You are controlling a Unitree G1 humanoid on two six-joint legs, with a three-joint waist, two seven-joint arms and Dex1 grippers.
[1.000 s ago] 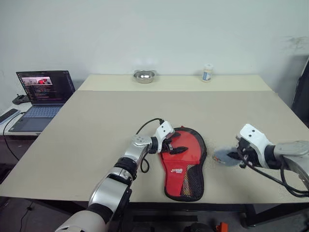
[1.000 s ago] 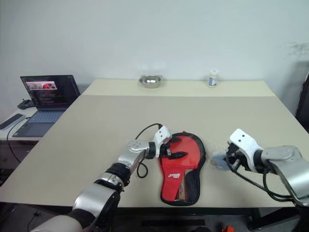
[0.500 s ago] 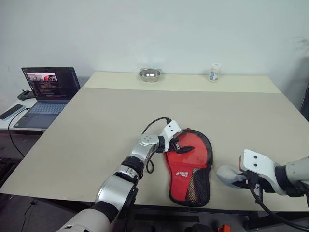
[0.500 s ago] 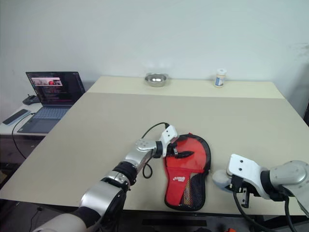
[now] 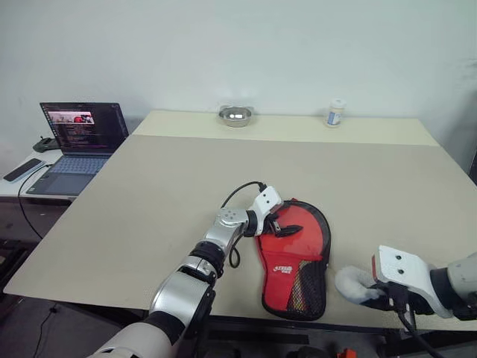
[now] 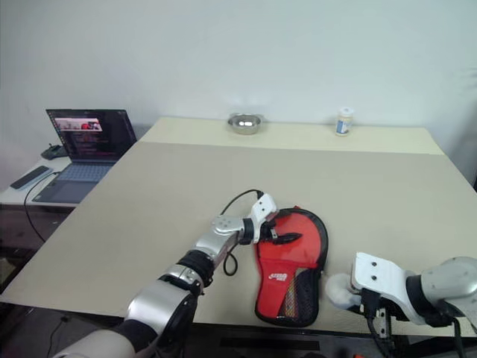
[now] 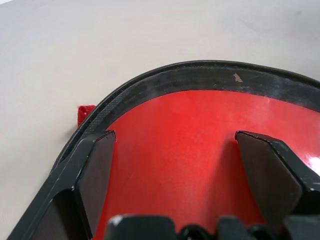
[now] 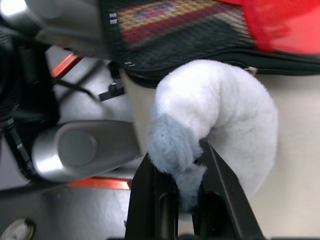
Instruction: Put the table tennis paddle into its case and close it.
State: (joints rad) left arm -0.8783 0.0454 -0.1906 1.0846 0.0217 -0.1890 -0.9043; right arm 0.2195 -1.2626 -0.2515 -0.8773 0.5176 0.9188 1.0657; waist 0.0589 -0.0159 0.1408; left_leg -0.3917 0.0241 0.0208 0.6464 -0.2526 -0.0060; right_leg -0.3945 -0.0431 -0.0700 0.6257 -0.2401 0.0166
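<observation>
Your left pincer [image 5: 282,227] reaches centre-frame, spread wide over the one red case [image 5: 297,257]. Your right pincer [image 8: 186,176], lower right, is clamped on one white fluffy pad [image 8: 225,117].

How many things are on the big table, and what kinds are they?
Red and black paddle case: 1
White fluffy thing, pinched in the right pincer: 1
Metal bowl: 1
Small white bottle: 1
Total: 4
The laptop and the phone lie on a side table, so they are left out.
</observation>
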